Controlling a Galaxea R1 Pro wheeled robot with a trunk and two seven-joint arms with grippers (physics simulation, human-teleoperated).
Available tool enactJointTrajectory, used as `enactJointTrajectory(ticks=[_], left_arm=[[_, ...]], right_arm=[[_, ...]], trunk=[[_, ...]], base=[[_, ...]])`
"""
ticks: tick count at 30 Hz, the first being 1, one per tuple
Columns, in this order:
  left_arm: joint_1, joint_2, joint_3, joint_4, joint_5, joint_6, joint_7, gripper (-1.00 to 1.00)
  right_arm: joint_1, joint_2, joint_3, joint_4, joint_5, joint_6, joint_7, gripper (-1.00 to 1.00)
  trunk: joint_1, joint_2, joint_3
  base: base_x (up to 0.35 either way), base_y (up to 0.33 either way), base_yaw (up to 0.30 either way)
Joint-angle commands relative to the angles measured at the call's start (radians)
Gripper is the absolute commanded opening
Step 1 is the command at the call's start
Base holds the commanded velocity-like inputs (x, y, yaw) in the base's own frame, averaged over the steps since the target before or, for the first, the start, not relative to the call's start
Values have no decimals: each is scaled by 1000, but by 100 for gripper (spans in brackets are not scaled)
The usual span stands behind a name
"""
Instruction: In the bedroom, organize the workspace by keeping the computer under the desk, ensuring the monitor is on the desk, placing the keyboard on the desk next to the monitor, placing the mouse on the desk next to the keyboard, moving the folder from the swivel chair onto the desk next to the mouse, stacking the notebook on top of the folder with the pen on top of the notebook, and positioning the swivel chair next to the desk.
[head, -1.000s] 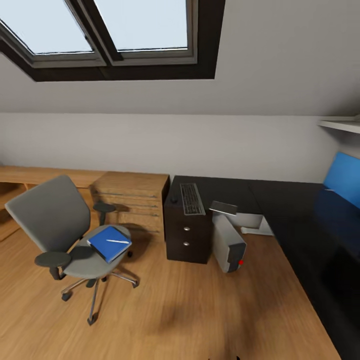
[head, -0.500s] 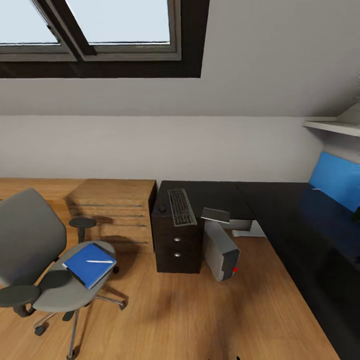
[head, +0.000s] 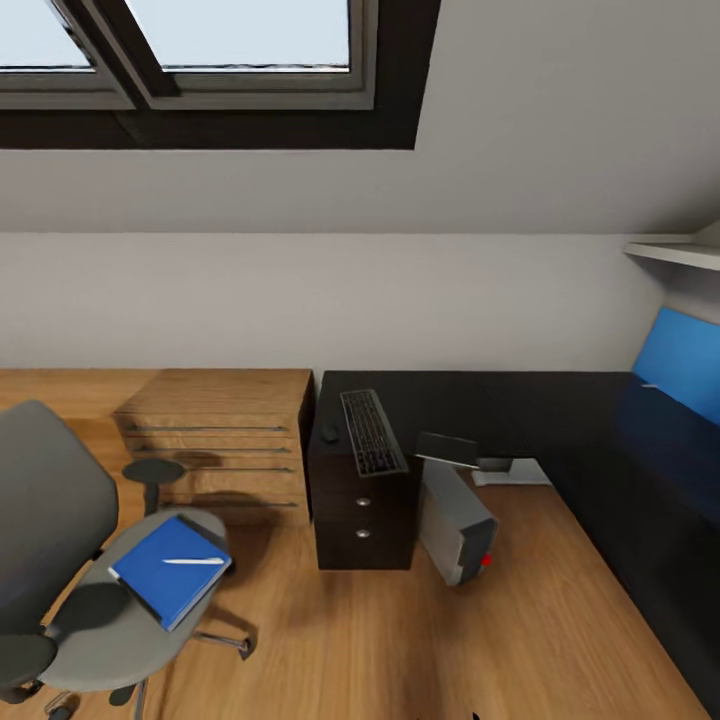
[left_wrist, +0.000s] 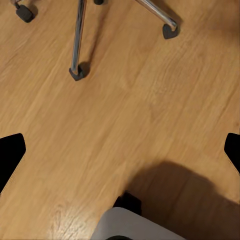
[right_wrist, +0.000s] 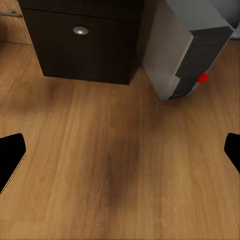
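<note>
- While both grippers hung spread and empty over oak floor, the folder (head: 170, 581) with pen (head: 193, 561) lay on the swivel chair (head: 60, 560), well apart from the desk (head: 560, 420).
- Keyboard (head: 372, 431) and mouse (head: 330, 433) sat on the desk; computer (head: 455, 520) stood beside its drawers.
- Folder, notebook, pen and chair remained unplaced; monitor unseen.

A skylight (head: 200, 60) with a dark frame fills the sloped ceiling from 10 to 12 o'clock. A low oak cabinet (head: 225, 440) stands against the grey wall (head: 300, 300) at 9 o'clock. A blue panel (head: 685, 365) and a shelf (head: 675, 252) sit at 3 o'clock. Oak floor (head: 330, 640) spreads below.
</note>
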Motion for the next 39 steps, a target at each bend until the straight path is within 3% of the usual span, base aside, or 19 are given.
enactJointTrajectory(ticks=[1,11,18,19,22,24,26,28,31,34,35,36,37,38,39], left_arm=[[-1,0,-3,0,6,-3,2,100],[-1,0,-3,1,6,-4,2,100],[-1,-4,-12,-7,2,-6,0,100],[-1,-11,-58,-145,-2,3,6,100],[-1,-11,-65,-202,-1,27,8,100],[-1,-12,-69,-295,0,142,11,100],[-1,-11,-71,-416,0,314,13,100],[-1,-11,-72,-571,0,472,15,100],[-1,-10,-71,-687,1,565,17,100],[-1,-12,-70,-849,3,711,51,100],[-1,-14,-70,-863,5,731,63,100],[-6,-20,-70,-883,12,766,87,100],[-12,-23,-70,-890,17,780,98,100],[-33,-28,-69,-897,31,799,118,100],[-46,-29,-69,-898,39,806,127,100]], right_arm=[[-1,0,9,1,-5,-3,-7,100],[-1,0,8,0,-6,-3,-7,100],[-1,0,7,-7,-7,-4,-7,100],[-1,1,5,-85,-5,-7,-10,100],[-2,0,4,-142,-7,-6,-11,100],[-6,-1,-4,-220,-8,-6,-13,100],[-10,-1,-30,-298,-16,-2,-12,100],[-27,1,-63,-367,-54,1,-9,100],[-44,2,-76,-410,-110,4,-5,100],[-90,3,-86,-459,-270,33,34,100],[-98,3,-87,-463,-299,43,46,100],[-118,2,-89,-468,-360,66,76,100],[-128,2,-90,-470,-390,79,93,100],[-147,0,-92,-472,-455,111,128,100],[-157,-1,-94,-474,-489,128,146,100]], trunk=[[1,-1,-1],[1,-1,-1],[1,-1,-1],[1,-1,-1],[1,-1,-1],[8,-15,-7],[16,-29,-14],[24,-43,-20],[35,-64,-29],[47,-85,-39],[50,-92,-42],[54,-99,-45],[58,-106,-48],[62,-113,-51],[66,-120,-54]], base=[[316,106,-1],[328,20,0],[106,-25,0],[3,-1,0],[2,-1,0],[1,0,0],[0,0,0],[0,0,0],[0,0,0],[0,0,0],[0,0,0],[0,0,0],[0,0,0],[0,0,0],[0,0,0]])
